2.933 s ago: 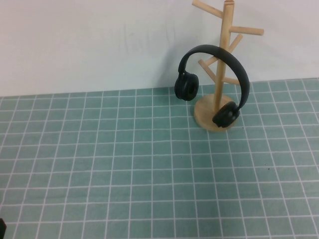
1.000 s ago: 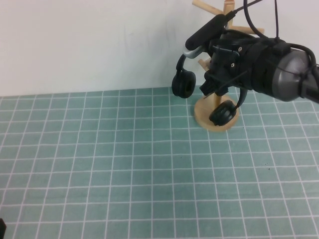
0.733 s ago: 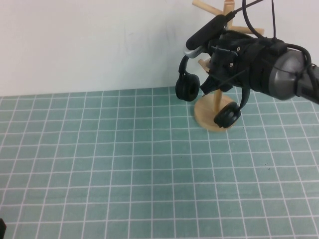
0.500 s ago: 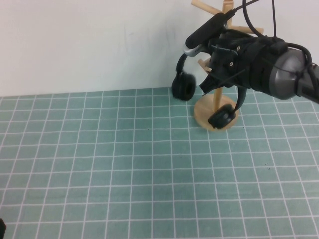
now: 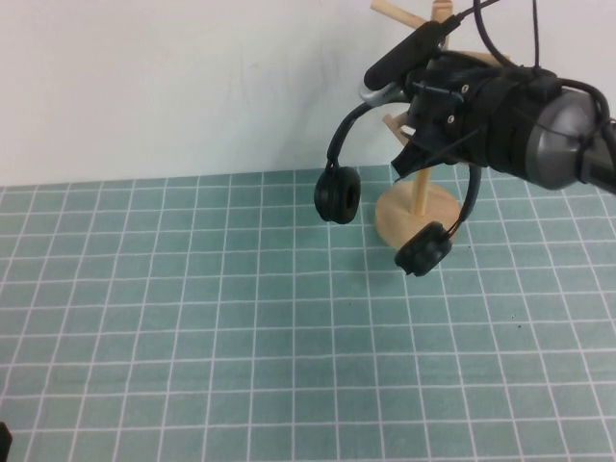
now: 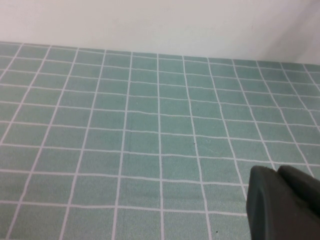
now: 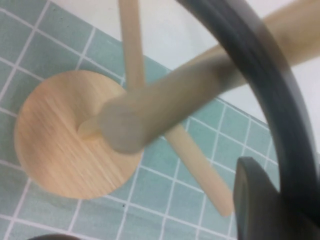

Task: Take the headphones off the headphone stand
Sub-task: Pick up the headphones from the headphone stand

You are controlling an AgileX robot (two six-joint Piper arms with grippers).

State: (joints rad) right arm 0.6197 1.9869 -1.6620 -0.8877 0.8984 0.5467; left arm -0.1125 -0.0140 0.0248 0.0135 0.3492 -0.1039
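The black headphones hang from my right gripper, which is shut on the top of the headband. The two ear cups dangle in the air, one to the left of the wooden headphone stand and one in front of its base. The headband is off the pegs, just in front of the pole. The right wrist view shows the headband beside my right gripper's finger, above the stand's round base. My left gripper is shut and empty over the mat, far from the stand.
A green gridded mat covers the table. A white wall rises right behind the stand. The stand's angled pegs stick out near the right arm.
My right gripper came in, closed on the headband and lifted it. In the last half second the headphones swung left and forward, off the stand's pegs. The left arm has not moved.
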